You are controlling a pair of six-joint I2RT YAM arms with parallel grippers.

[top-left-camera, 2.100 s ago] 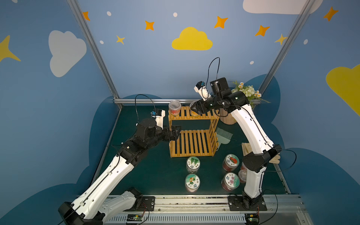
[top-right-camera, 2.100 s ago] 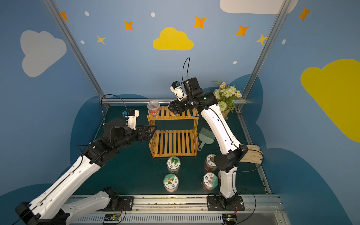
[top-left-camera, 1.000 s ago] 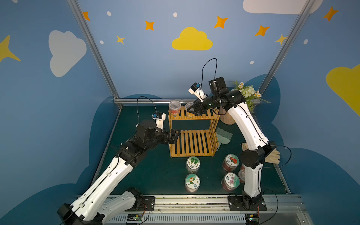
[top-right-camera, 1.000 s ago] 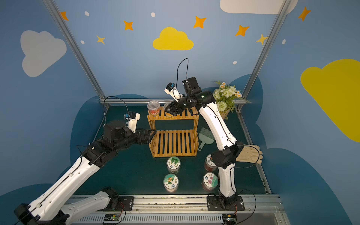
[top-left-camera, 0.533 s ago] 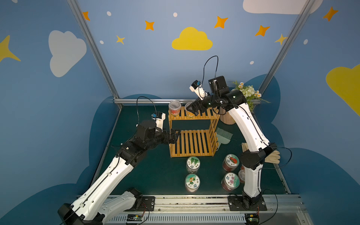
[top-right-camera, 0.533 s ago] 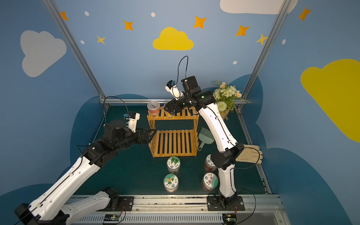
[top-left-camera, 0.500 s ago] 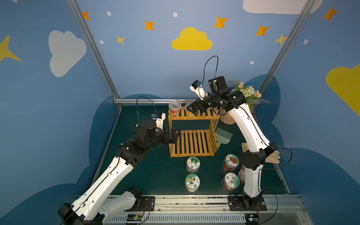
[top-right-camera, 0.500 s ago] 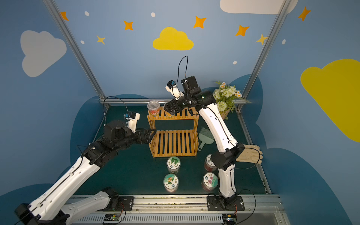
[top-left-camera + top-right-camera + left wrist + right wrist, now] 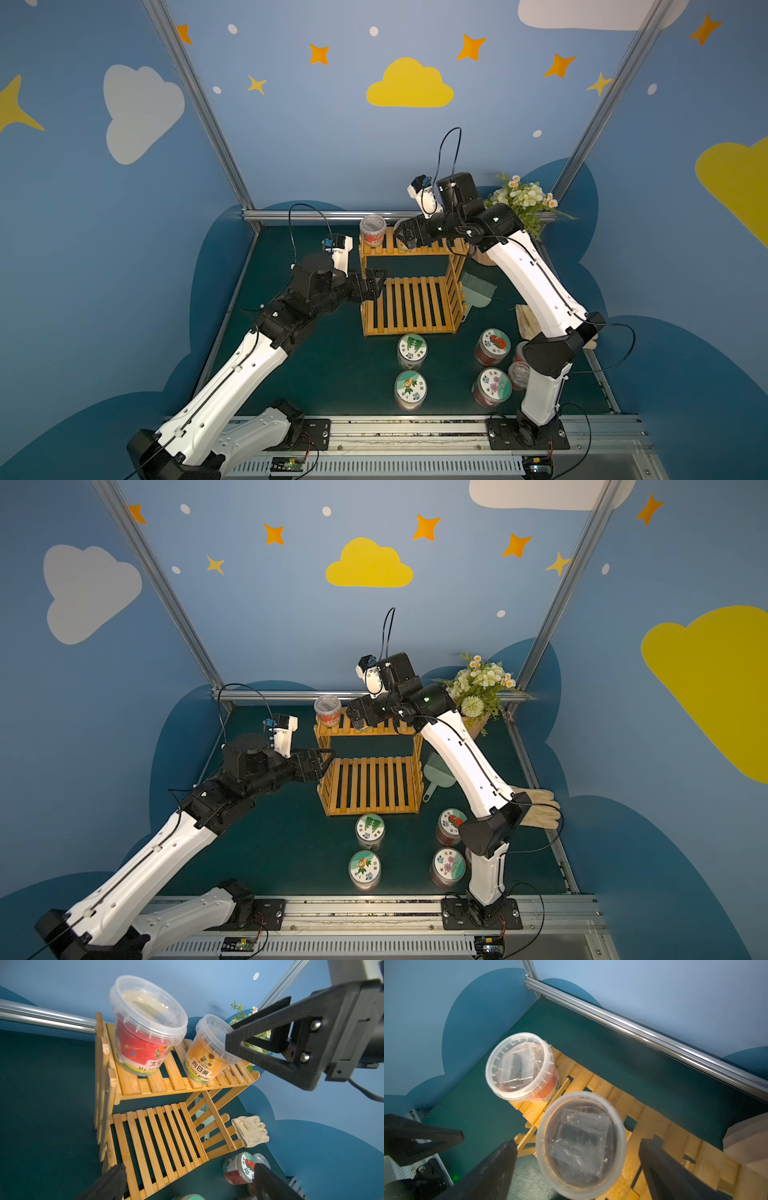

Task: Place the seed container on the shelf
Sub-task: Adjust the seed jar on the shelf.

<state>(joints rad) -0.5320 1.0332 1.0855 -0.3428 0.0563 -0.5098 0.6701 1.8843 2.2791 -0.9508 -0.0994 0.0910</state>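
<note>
Orange seed container (image 9: 204,1057) stands on shelf (image 9: 158,1084) top tier, red tub (image 9: 143,1043) just beside at its 9 o'clock. My right hand (image 9: 577,1145) wide, flanking lid rim, no contact. Best, I judge: lift straight up past rim before swinging toward 6 o'clock; sideways drift could tip it. Left hand (image 9: 376,284) wide, empty, at shelf's 9 o'clock side.

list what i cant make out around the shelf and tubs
- Orange tub: in both top views, mostly hidden by the right gripper.
- Tub contents: right wrist view, cloudy lids blur the bags.
- Small jar: in a top view, half behind the right arm.
- Jar lid text: both top views, too small.
</note>
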